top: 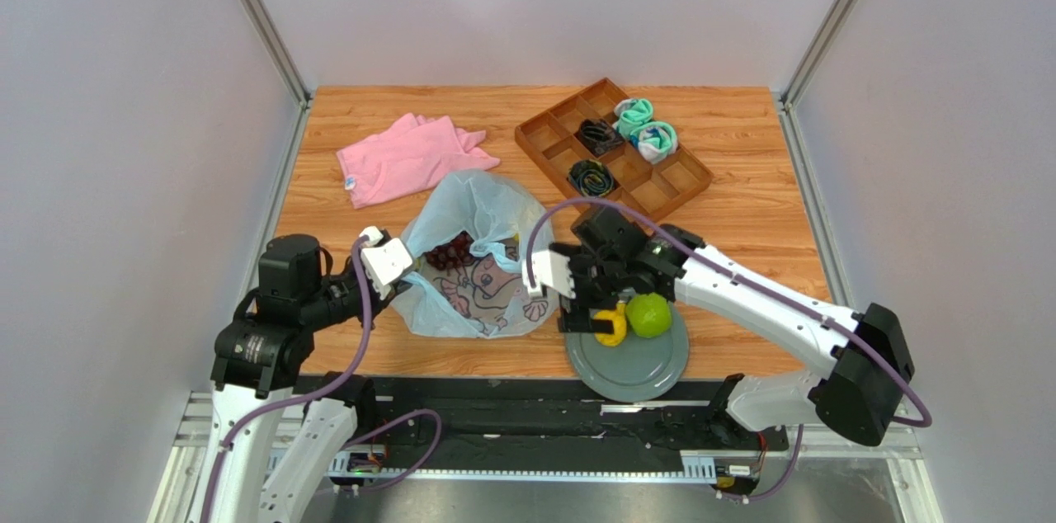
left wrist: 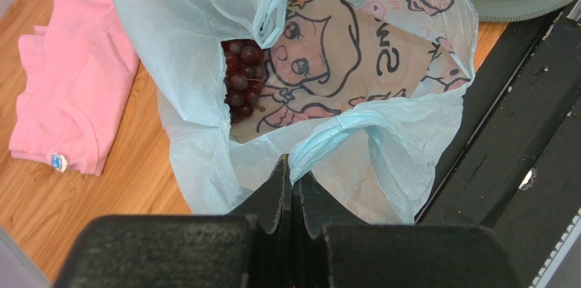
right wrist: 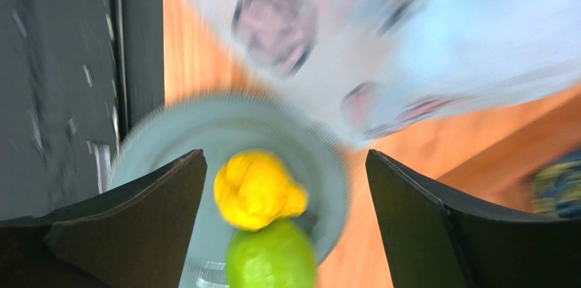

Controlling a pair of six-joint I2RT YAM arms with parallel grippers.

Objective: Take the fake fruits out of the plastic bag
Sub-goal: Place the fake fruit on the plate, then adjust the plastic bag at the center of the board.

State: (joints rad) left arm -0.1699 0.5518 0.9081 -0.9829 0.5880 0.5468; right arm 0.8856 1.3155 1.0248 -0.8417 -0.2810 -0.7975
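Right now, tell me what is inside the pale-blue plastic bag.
A dark red bunch of plastic grapes shows inside the pale-blue plastic bag. Its printed wall covers the rest; a bit of a yellow fruit can also be seen.

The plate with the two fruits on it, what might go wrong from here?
1. The yellow fruit and green apple lie touching on the plate at the table's near edge. The open right gripper above could nudge one off as it leaves.
2. The left gripper pinches only the thin handle of the plastic bag. It might slip, and the mouth could fold over the grapes inside.
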